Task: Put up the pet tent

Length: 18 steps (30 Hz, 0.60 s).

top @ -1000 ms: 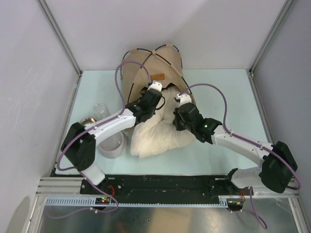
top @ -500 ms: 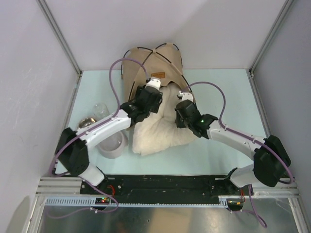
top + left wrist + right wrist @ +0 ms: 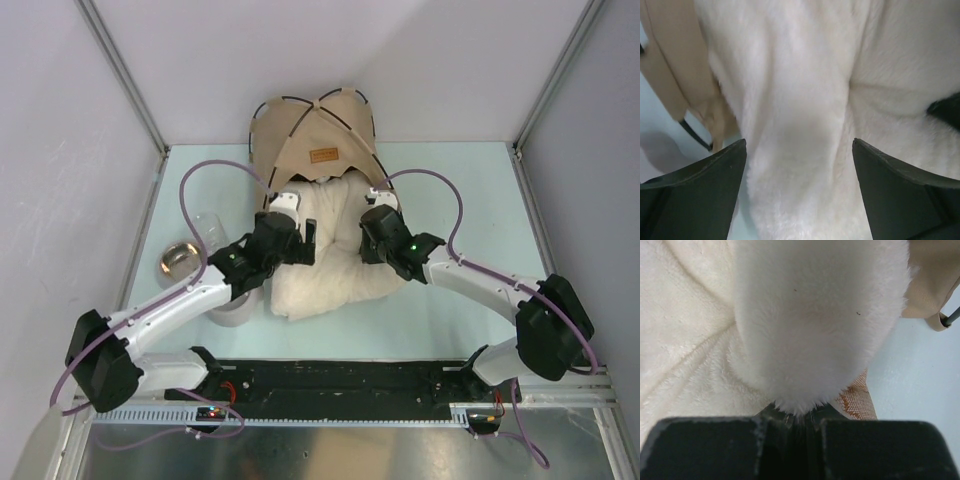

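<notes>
Our right end effector (image 3: 792, 421) is pinched onto a fold of the cream pillow (image 3: 335, 275). Our left end effector (image 3: 799, 146) hangs wide open just above the fur. The pet tent (image 3: 318, 130) stands just beyond both, with the pillow's far edge meeting its front. We judge the pillow goes inside next, so we should grip deep with the left, push evenly, and avoid snagging the poles (image 3: 695, 136).

From overhead at the near edge we look down across the table (image 3: 470, 180); our wrist cameras sit close on the pillow (image 3: 800, 100) and pet tent (image 3: 315, 130), shared by all.
</notes>
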{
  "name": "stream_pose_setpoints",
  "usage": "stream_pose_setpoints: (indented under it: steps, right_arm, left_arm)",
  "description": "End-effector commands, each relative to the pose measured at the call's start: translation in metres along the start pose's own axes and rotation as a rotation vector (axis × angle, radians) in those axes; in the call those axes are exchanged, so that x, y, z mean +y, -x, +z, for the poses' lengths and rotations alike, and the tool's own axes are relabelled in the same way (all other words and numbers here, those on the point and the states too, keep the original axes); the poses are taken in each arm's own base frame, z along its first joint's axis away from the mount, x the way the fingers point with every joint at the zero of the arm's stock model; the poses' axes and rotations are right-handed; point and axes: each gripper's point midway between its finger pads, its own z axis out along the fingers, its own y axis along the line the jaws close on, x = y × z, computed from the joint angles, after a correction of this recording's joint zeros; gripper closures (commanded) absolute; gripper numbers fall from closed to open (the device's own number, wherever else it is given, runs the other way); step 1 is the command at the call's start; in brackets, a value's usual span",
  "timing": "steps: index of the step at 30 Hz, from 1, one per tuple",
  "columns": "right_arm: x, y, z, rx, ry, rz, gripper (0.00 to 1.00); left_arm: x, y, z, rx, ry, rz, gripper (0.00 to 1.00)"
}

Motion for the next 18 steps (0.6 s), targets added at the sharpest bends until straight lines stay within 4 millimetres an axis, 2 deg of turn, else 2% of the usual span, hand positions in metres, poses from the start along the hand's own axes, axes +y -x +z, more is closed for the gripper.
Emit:
stream_pose_setpoints:
  steps: [1,4,8,14,16,18]
  right_arm:
    - [0.02,0.03,-0.002,-0.073,0.066,0.064,1.0]
    - [0.021,0.029,-0.001,-0.068,0.072,0.067,1.0]
    - [0.02,0.029,0.0,-0.06,0.077,0.076,1.0]
    - [0.019,0.027,0.002,-0.046,0.084,0.079,1.0]
    - [0.02,0.025,0.003,-0.04,0.09,0.077,1.0]
    - [0.022,0.024,0.003,-0.035,0.103,0.072,1.0]
  left_arm:
    - [0.002,-0.015,-0.008,-0.008,0.028,-0.113,0.07]
    - [0.001,-0.027,-0.009,0.007,0.038,-0.129,0.01]
    - [0.005,-0.044,-0.001,0.046,0.074,-0.14,0.0]
    - [0.0,-0.082,0.019,0.17,0.082,-0.118,0.0]
    - [0.0,-0.089,0.024,0.193,0.092,-0.117,0.0]
    - [0.0,-0.089,0.029,0.196,0.105,-0.108,0.06]
